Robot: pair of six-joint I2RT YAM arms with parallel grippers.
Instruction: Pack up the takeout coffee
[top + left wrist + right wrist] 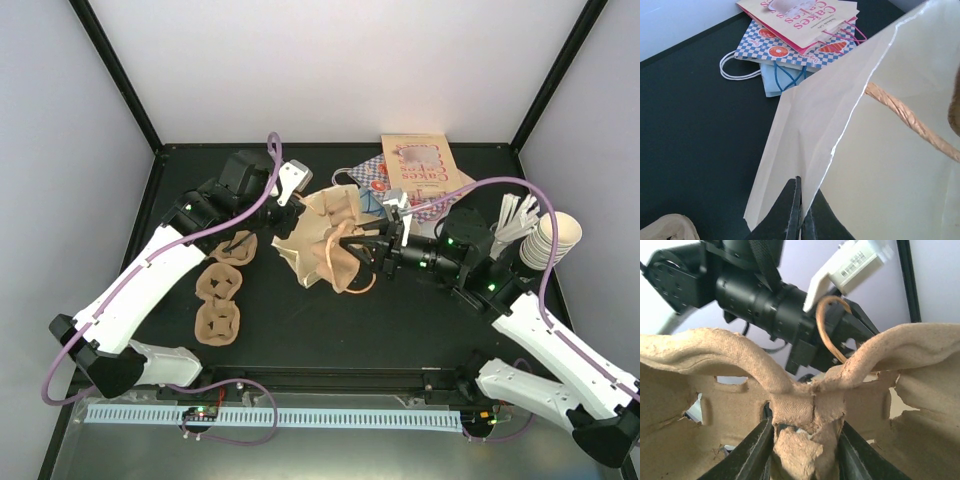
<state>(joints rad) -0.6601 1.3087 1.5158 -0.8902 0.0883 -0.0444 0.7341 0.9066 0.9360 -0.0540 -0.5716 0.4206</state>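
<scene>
No view shows the takeout coffee. The tan paper bag (312,238) stands open at mid-table. My left gripper (288,212) is shut on the bag's rim; in the left wrist view the paper edge (805,150) runs down into the pinched jaws of the gripper (802,212). My right gripper (358,246) reaches into the bag's mouth from the right. It is shut on the centre post of a brown moulded-cardboard cup carrier (805,412), with one finger (747,455) on each side. The bag's twisted handle (826,325) loops just behind the carrier.
Two more cup carriers (220,300) lie left of the bag. Printed paper bags (412,165) lie flat at the back, also showing in the left wrist view (800,30). A stack of lidless cups (555,240) and white utensils (515,218) stand at the right edge.
</scene>
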